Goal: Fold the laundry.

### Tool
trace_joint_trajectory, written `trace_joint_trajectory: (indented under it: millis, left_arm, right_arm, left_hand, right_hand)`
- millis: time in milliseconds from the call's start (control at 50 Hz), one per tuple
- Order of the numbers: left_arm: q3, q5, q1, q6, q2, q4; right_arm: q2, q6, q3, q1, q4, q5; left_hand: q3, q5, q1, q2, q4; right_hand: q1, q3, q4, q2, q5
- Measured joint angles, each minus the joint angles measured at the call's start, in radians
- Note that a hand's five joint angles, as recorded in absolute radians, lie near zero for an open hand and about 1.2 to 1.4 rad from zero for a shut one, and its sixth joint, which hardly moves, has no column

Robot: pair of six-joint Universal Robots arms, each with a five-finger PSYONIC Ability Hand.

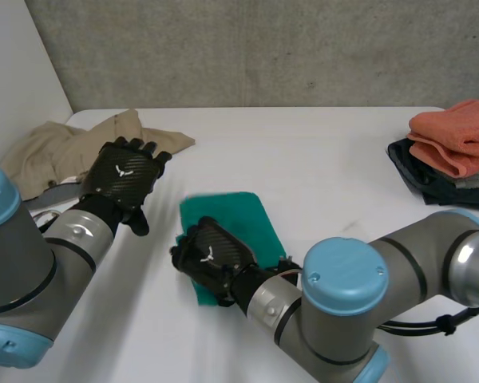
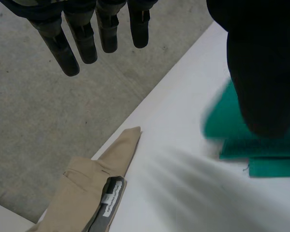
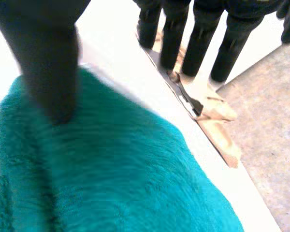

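Counting the folded stack [image 1: 455, 140] and green towel [image 1: 233, 219] under the flat-fingered right hand [image 1: 211, 255], beige trousers [image 1: 52, 152] by the spread, empty left hand [image 1: 126, 175] likely remain.

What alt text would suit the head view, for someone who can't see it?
The robot's right hand lies open on the near end of a folded green towel in the middle of a white table. Its left hand hovers open by a crumpled beige garment; folded laundry is stacked far right.
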State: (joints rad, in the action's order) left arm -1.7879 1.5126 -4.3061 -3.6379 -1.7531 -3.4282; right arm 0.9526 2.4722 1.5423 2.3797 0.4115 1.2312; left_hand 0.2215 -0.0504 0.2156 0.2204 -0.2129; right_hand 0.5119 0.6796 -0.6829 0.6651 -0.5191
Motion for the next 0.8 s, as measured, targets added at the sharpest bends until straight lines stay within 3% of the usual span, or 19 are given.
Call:
trace_joint_trajectory:
  millis: [60, 80, 220, 340, 440, 620, 800]
  left_arm:
    - [0.017, 0.001, 0.002, 0.031, -0.001, 0.000]
    - [0.025, 0.001, 0.004, 0.042, -0.001, 0.000]
    - [0.096, 0.011, 0.066, 0.144, -0.006, 0.003]
    - [0.180, 0.070, 0.181, 0.255, -0.062, 0.014]
    - [0.255, 0.168, 0.271, 0.296, -0.186, 0.047]
    - [0.360, 0.336, 0.318, 0.298, -0.436, 0.233]
    - [0.344, 0.343, 0.284, 0.294, -0.467, 0.300]
  right_arm:
    - [-0.005, 0.039, -0.010, -0.006, -0.003, 0.050]
    - [0.003, 0.068, -0.012, -0.010, -0.005, 0.081]
    - [0.120, 0.290, -0.010, -0.072, -0.049, 0.196]
    - [0.184, 0.482, -0.062, -0.178, -0.218, 0.164]
    - [0.112, 0.548, -0.159, -0.221, -0.362, 0.136]
    - [-0.080, 0.524, -0.313, -0.229, -0.513, 0.131]
    - [-0.126, 0.356, -0.334, -0.225, -0.527, 0.171]
  left_hand:
    - [0.000, 0.000, 0.000, 0.000, 0.000]
    - [0.000, 0.000, 0.000, 0.000, 0.000]
    - [0.000, 0.000, 0.000, 0.000, 0.000]
    - [0.000, 0.000, 0.000, 0.000, 0.000]
    - [0.000, 0.000, 0.000, 0.000, 0.000]
    - [0.000, 0.000, 0.000, 0.000, 0.000]
    - [0.000, 0.000, -0.022, 0.000, 0.000]
  right_hand:
    - [-0.282, -0.403, 0.408, -0.402, 0.417]
    - [-0.288, -0.448, 0.451, -0.442, 0.455]
    - [-0.288, -0.470, 0.473, -0.455, 0.472]
    - [-0.288, -0.470, 0.473, -0.455, 0.472]
    - [-0.288, -0.470, 0.473, -0.455, 0.472]
    - [-0.288, -0.470, 0.473, -0.455, 0.472]
    - [-0.288, -0.470, 0.473, -0.455, 0.472]
